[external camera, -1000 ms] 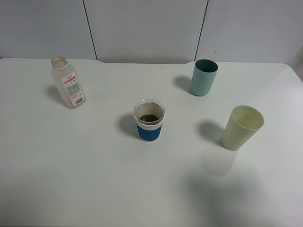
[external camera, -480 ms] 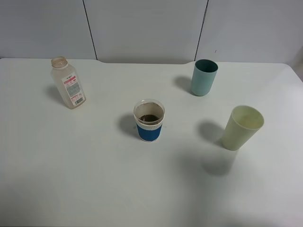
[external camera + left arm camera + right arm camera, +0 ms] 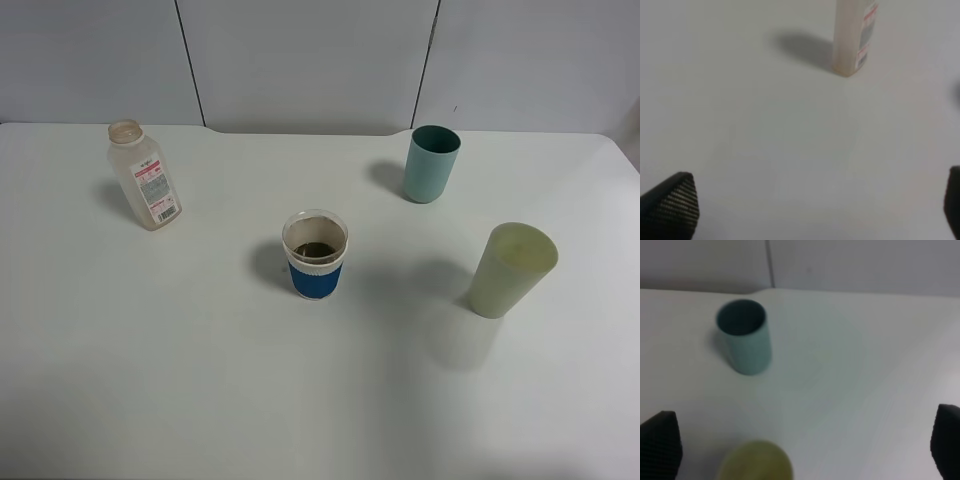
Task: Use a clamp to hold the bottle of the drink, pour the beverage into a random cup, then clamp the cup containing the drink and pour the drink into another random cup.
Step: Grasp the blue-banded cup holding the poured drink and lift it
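Bottle upright at the far left, cap off, well apart from all three cups. It looks drained, though the frosted plastic makes that hard to call. Drink sits dark in the bottom of the blue cup, dead centre of the table, so I'd judge the first pour done and the cup-to-cup pour next. Two takers on the right: teal cup far, green cup nearer, both upright, mouths open, spaced so a gripper can get round any of them. Neither arm shows from above. Left gripper hangs over bare table near the bottle, jaws spread wide, nothing between them. Right gripper is equally wide and empty, looking past the green cup's rim toward the teal one. Placed like that, the right arm seems closer to the receivers than to the blue cup that needs clamping.
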Available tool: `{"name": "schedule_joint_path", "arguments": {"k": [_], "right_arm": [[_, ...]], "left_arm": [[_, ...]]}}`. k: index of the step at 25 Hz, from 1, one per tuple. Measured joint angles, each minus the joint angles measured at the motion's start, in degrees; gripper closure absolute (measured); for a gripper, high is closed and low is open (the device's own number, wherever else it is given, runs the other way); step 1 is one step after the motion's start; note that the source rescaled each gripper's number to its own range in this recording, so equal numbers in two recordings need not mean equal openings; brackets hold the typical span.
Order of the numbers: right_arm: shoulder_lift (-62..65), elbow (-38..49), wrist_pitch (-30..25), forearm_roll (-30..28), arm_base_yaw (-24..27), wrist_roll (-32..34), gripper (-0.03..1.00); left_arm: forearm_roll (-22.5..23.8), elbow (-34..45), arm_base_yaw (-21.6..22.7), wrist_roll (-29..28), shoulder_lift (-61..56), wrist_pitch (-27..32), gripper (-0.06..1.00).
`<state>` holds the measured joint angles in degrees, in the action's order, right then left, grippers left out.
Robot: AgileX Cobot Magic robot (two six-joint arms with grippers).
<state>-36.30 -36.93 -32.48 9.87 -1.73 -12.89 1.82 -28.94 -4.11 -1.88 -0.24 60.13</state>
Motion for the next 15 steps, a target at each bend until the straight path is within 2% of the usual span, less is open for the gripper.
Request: {"name": "schedule_joint_path", "arguments": {"k": [5,9,15], "right_arm": [[-8.37,0.0,9.33,-4.98,-10.28,5.48,-0.03],[-15.39,0.0,16.02,-9.87,-16.67,10.63,-0.03],[-25.53,0.0,26.88,-11.36,-26.45,13.74,-0.03]], "left_arm": [[0.0,0.0,0.0,0.0,0.0,0.0,-0.06],[0.0,0.0,0.0,0.0,0.0,0.0,-0.06],[0.0,0.0,0.0,-0.05,0.0,0.0,-0.06]]}}
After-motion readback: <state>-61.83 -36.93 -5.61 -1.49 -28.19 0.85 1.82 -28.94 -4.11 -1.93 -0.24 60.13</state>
